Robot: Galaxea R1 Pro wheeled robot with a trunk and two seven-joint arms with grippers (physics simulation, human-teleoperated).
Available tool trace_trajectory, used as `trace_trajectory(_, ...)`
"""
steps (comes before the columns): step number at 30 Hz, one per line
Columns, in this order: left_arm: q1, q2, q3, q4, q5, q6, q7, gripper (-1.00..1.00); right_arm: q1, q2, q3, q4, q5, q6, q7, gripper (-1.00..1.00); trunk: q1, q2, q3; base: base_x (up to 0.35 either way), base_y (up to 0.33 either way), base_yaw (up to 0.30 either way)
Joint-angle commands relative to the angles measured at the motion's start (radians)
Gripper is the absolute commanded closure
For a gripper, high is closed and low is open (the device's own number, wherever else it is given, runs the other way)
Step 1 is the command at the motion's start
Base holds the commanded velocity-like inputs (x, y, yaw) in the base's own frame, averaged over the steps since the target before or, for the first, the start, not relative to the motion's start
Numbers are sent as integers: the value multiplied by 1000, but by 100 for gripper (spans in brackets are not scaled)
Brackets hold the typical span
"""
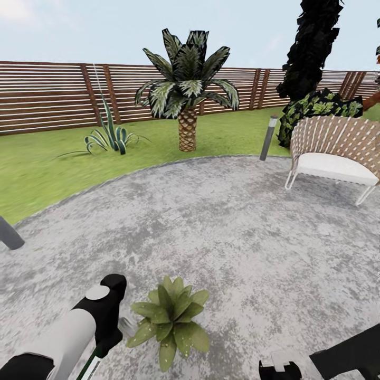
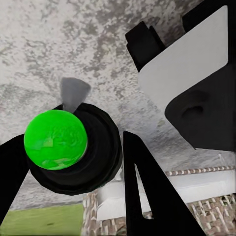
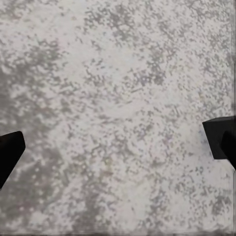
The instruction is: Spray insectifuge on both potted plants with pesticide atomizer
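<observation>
One potted plant [image 1: 170, 319], a low rosette of broad green leaves, stands on the grey gravelly patio [image 1: 221, 221] just ahead of me; its pot is hidden under the leaves. My left gripper [image 1: 108, 338] hangs right beside the plant's left side. In the left wrist view this gripper [image 2: 73, 164] is shut on the pesticide atomizer [image 2: 81, 157], a dark round body with a bright green cap, and a small grey cone [image 2: 73, 93] sticks out from it. My right gripper [image 3: 118, 147] hangs open over bare gravel, also seen at the bottom edge of the head view [image 1: 279, 369].
A woven lounge chair [image 1: 335, 153] stands at the patio's right. A grey bollard lamp [image 1: 267, 137] stands at the far rim, another [image 1: 9, 235] at the left. Beyond lie lawn, a palm [image 1: 184, 95], a striped agave [image 1: 111, 137] and the slatted fence [image 1: 47, 95].
</observation>
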Motion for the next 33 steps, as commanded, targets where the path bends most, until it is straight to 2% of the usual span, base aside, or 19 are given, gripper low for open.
trace_trajectory(1, 4, 2, -4, -3, -4, 11, -10, 100, -1, 0, 3, 1, 10, 1, -8, -100, 0, 0, -1, 10, 10, -102)
trace_trajectory(7, 8, -3, 0, -16, -3, 11, -10, 100, -1, 5, 4, 0, 11, 1, -8, -100, 0, 0, -1, 163, 138, -22)
trace_trajectory(16, 7, -13, -1, -27, -3, 12, -10, 100, -1, 7, 3, -3, 10, 2, -8, -100, 0, 0, -1, 15, 12, 0)
trace_trajectory(18, -1, -29, -3, -48, -3, 12, -10, 100, -1, 6, 3, -2, 10, 2, -8, -100, 0, 0, -1, 0, 0, 0)
trace_trajectory(19, -6, -53, -4, -54, -7, 12, -10, 100, -1, 6, 3, -1, 10, 2, -8, -100, 0, 0, -1, 0, 0, 0)
trace_trajectory(21, -8, -76, -5, -56, -11, 13, -10, 100, -1, 5, 3, 0, 10, 2, -8, -100, 0, 0, -1, 0, 0, -43)
trace_trajectory(24, -9, -85, -4, -58, -9, 14, -10, 100, -1, 4, 3, 2, 11, 2, -8, -100, 0, 0, 1, 0, 0, -194)
trace_trajectory(27, -14, -86, -6, -58, -11, 15, -10, 100, -1, 6, 4, 1, 12, 2, -8, -100, 0, 0, 2, 0, 0, -217)
trace_trajectory(33, -93, -67, -5, -57, -14, 15, -10, 100, -1, 6, 4, 0, 12, 2, -8, -100, 0, 0, 3, 0, 0, -27)
